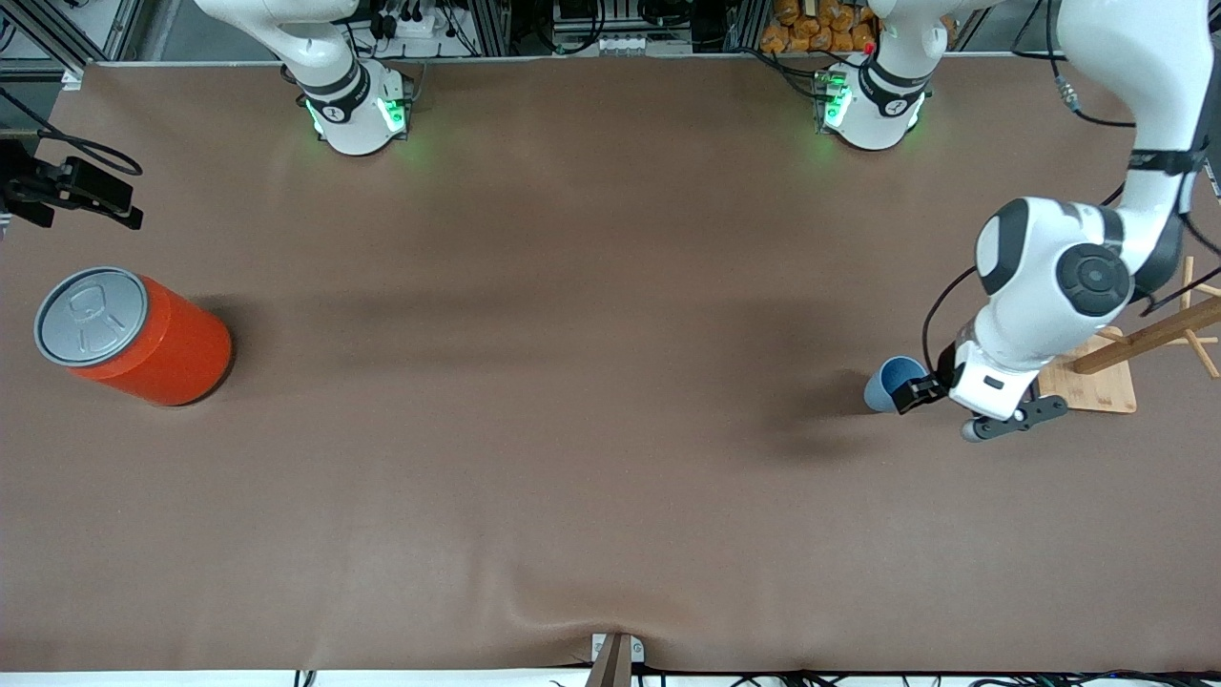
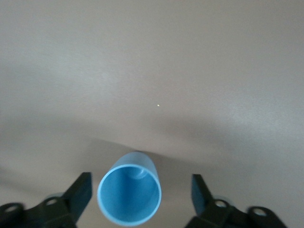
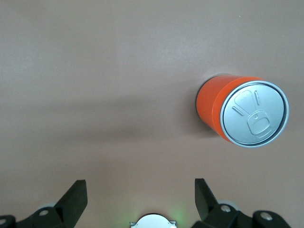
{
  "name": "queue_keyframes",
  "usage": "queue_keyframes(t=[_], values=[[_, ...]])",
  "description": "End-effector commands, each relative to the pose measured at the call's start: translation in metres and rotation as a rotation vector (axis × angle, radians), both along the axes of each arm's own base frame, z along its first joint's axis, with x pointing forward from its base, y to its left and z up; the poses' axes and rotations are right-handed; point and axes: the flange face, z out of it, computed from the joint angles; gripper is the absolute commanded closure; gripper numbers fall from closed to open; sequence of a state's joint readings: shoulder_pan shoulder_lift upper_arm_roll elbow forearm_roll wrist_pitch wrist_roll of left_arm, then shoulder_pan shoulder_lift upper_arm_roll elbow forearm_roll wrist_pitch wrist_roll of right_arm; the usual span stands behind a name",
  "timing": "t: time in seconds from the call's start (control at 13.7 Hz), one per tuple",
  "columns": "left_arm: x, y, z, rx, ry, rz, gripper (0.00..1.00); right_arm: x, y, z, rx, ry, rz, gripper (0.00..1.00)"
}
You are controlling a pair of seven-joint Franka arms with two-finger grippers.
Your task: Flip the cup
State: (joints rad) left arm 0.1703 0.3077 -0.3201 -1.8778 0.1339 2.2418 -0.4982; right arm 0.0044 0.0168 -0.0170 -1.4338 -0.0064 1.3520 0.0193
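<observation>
The small light-blue tapered plastic cup [image 1: 893,382] stands mouth-up on the brown counter [image 1: 572,429] at the left arm's end, below the spread fingers of the left end effector [image 2: 141,194], untouched. The front view adds a wooden rack [image 1: 1126,358] beside it. The right end effector [image 3: 140,199] hangs open over the counter near the orange can [image 3: 240,114].

Bare counter [image 1: 591,382] between orange can [image 1: 143,339] and cup [image 1: 895,384]; wooden rack [image 1: 1126,367] crowds the left arm's end.
</observation>
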Motion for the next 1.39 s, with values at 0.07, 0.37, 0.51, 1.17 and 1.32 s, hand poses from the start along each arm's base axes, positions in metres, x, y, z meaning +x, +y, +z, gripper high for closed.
queue_keyframes(t=[0.07,0.37,0.51,1.17,1.32], values=[[0.01,0.005,0.071,0.038,0.022,0.021,0.0,-0.003,-0.004,0.007,-0.004,-0.003,-0.002,0.0],[0.008,0.015,0.14,0.06,0.009,0.029,0.0,-0.003,0.001,0.004,-0.002,0.003,0.005,0.0],[0.003,0.019,0.178,0.07,-0.002,0.019,0.0,-0.003,0.001,0.005,-0.004,0.001,0.001,0.0],[-0.069,0.062,0.289,0.021,0.016,-0.109,0.0,-0.005,-0.006,0.008,-0.013,-0.005,-0.004,0.0],[-0.076,0.066,0.293,0.026,0.031,-0.108,0.0,-0.005,-0.006,0.008,-0.011,-0.005,-0.005,0.0]])
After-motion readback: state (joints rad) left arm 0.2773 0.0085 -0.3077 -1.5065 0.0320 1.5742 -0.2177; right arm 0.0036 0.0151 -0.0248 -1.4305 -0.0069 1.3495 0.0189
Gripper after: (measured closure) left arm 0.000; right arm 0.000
